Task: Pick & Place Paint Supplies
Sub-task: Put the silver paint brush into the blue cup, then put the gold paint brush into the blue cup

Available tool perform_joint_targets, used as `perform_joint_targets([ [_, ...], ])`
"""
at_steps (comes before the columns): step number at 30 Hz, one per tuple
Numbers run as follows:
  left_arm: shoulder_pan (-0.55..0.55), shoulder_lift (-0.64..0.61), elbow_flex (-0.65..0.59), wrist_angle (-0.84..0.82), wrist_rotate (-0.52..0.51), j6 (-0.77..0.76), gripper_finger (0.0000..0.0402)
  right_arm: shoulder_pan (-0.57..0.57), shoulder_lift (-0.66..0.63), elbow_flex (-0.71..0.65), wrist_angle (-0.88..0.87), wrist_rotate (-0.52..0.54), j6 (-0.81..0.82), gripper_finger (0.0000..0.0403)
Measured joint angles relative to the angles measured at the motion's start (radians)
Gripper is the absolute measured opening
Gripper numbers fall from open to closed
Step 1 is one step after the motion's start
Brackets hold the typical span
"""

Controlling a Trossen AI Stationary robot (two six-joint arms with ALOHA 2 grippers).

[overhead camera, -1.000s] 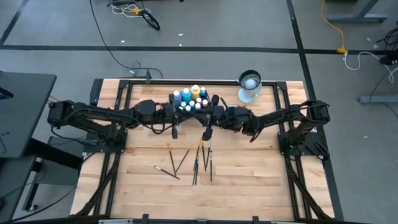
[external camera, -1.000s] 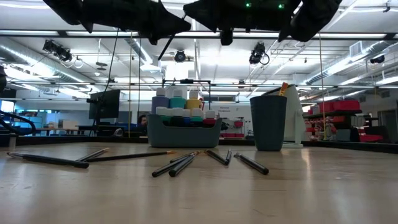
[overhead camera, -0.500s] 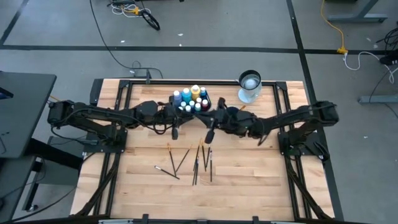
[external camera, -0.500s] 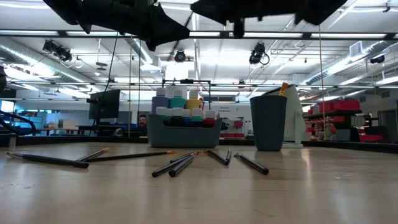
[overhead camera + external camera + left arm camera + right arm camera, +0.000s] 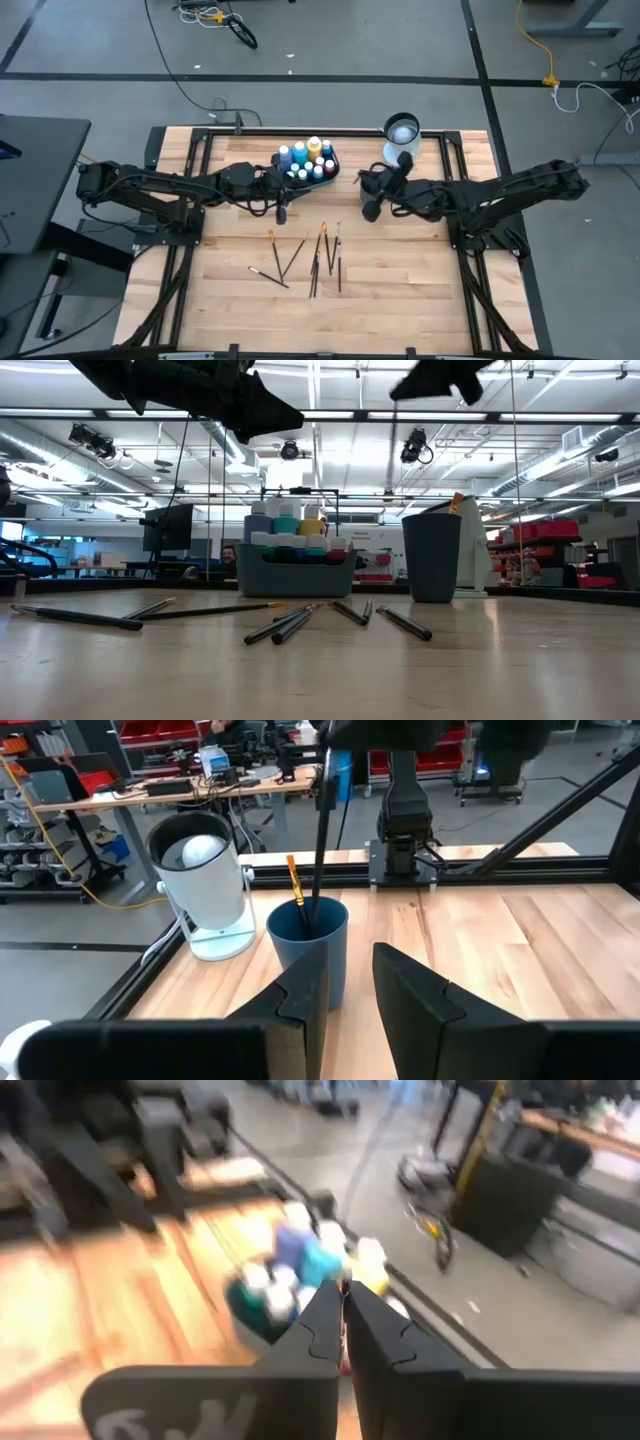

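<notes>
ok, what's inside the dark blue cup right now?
One orange-tipped brush stands in the dark blue cup; another, dark-handled, is still held by the right arm. The standing brush's lower end is hidden by the cup wall.

A wooden table is seen with brushes scattered centrally, tray at 12 o'clock, cup at 1 o'clock.

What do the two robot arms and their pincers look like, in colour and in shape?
Both arms are black, slender and jointed. The left pincer has two flat, matte black wedge-shaped fingers. The right pincer has the same dark angular fingers, above a black bar with faint pale lettering.
</notes>
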Motion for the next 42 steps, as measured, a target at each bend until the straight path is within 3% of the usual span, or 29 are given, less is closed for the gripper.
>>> perform_joint_targets([
  [4,0.000,0.000,0.000,-0.005,0.001,0.000,0.0088,-0.013,-0.029,0.000,-0.166,0.004,0.075,0.0005],
  [12,0.000,0.000,0.000,-0.005,0.001,0.000,0.0088,-0.053,0.025,0.000,-0.295,-0.014,0.080,0.0005],
  [23,0.000,0.000,0.000,-0.021,0.002,0.013,0.0088,-0.092,0.160,0.000,-0.297,-0.164,0.044,0.0024],
  [31,0.000,0.000,0.000,-0.025,0.002,0.016,0.0088,-0.092,0.242,0.000,-0.311,-0.097,0.008,0.0052],
  [42,0.000,0.000,0.000,-0.027,0.002,0.016,0.0088,-0.090,0.238,0.000,-0.296,-0.003,-0.044,0.0103],
])
